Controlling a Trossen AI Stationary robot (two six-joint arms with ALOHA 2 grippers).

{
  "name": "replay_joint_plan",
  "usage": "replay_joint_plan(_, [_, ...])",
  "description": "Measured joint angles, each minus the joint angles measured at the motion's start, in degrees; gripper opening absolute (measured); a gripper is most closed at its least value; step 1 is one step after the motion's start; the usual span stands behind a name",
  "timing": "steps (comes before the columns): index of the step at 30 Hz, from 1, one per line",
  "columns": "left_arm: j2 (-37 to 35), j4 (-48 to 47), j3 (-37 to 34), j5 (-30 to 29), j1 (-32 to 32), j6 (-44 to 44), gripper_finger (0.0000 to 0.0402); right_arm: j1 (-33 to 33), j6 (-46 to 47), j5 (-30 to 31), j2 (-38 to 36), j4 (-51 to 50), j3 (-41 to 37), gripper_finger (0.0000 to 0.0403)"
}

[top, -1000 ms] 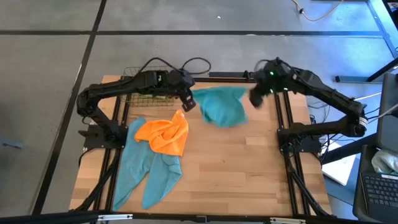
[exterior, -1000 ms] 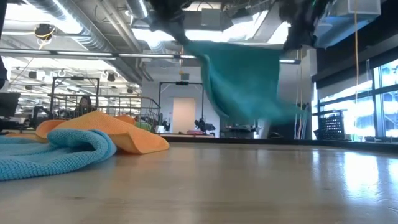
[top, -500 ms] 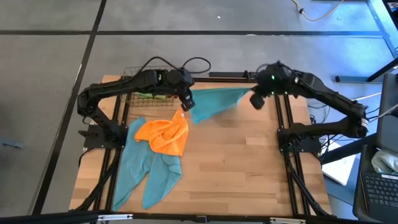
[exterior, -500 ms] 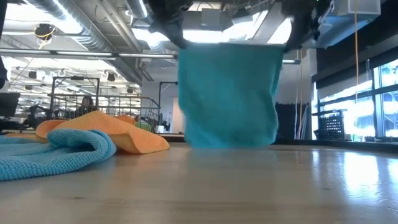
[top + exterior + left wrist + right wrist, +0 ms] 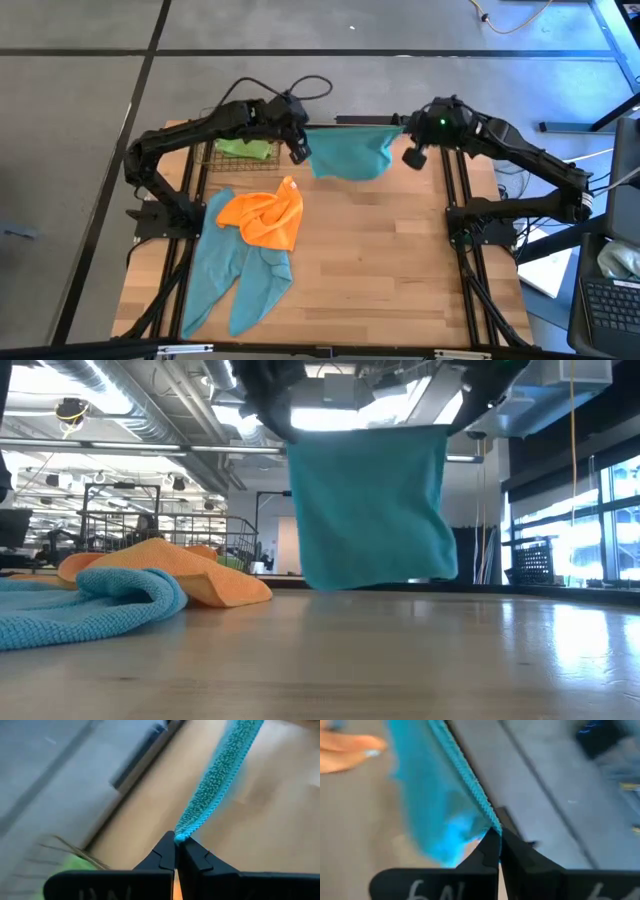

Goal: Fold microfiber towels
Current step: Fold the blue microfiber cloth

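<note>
A teal towel [image 5: 370, 505] hangs spread flat above the tabletop [image 5: 400, 660], its top edge held up by dark arms at both corners. An orange towel [image 5: 170, 570] and blue towel [image 5: 90, 610] lie bunched nearby.

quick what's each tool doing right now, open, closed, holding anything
Left tool: closed, pinching one top corner of the teal towel hanging above the table.
Right tool: closed, pinching the towel's other top corner.
</note>
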Motion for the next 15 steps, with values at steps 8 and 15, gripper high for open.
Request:
replay_joint_plan(8, [0.35, -1.36, -6.54, 7.92, -13.49, -11.77, 0.0, 4.87, 12.73, -25.83, -0.86, -11.6, -9.03, 0.0007])
replay_joint_plan(15, [0.31, 12.16, -20.8, 8.94, -26.55, -25.75, 0.0, 16.71, 24.12, -33.79, -4.58, -1.95, -25.51, 0.0007])
